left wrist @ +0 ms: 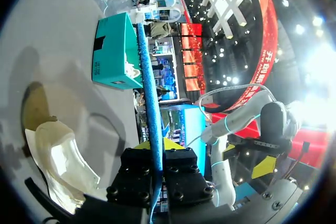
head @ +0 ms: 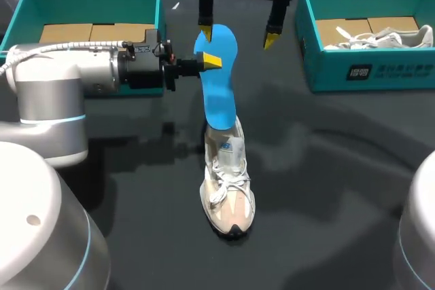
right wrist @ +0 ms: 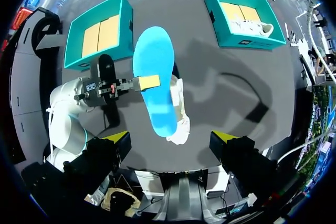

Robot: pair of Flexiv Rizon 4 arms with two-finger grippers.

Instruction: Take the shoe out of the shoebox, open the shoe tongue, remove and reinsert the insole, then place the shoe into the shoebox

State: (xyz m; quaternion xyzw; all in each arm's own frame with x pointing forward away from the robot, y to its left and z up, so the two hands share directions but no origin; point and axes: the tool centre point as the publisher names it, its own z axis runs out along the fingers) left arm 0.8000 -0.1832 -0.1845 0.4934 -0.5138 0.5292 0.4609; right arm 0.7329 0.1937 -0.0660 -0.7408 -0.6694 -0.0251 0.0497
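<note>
A cream sneaker stands on the dark table with its toe toward me. A blue insole is held upright over it, its lower end at the shoe's opening. My left gripper comes in from the left and is shut on the insole's edge near its upper end. In the left wrist view the insole runs edge-on between the yellow tips, with the sneaker beside it. My right gripper hangs open above the insole's top, holding nothing. From the right wrist I look down on the insole and the sneaker.
A teal shoebox lined with cardboard sits at the back left. A second teal shoebox at the back right holds another white sneaker. Bare dark table lies around the sneaker.
</note>
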